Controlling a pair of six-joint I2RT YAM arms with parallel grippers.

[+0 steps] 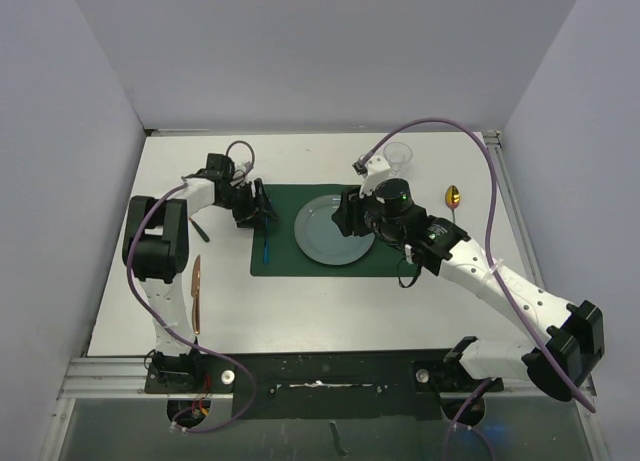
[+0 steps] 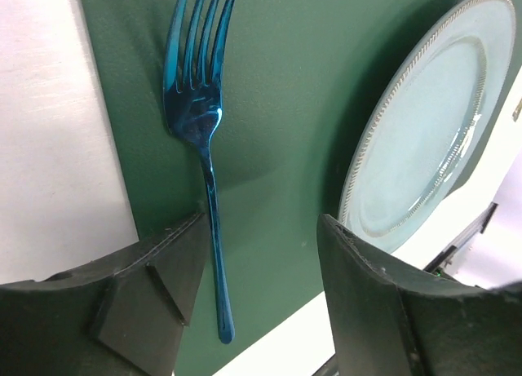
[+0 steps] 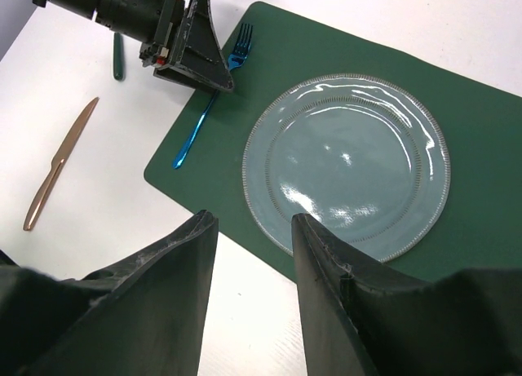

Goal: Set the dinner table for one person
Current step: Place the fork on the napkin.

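Left gripper (image 2: 259, 229) spread open astride handle of fork (image 2: 200, 123), by left edge of placemat (image 2: 285, 99); right gripper (image 3: 254, 229) half-open, empty, above plate (image 3: 351, 164). Likely light, stiff, slick, lying flat: best pinched across mid-handle.

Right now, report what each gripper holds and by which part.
Nothing is held. The left gripper stands open over the fork, which lies on the placemat; the right gripper is open and empty near the plate.

A robot lab cell: plain pale panels (image 1: 330, 51) wall the white counter (image 1: 300, 301) on three sides; a metal rail (image 1: 105, 379) at its near edge carries cabled arms (image 1: 160, 251).
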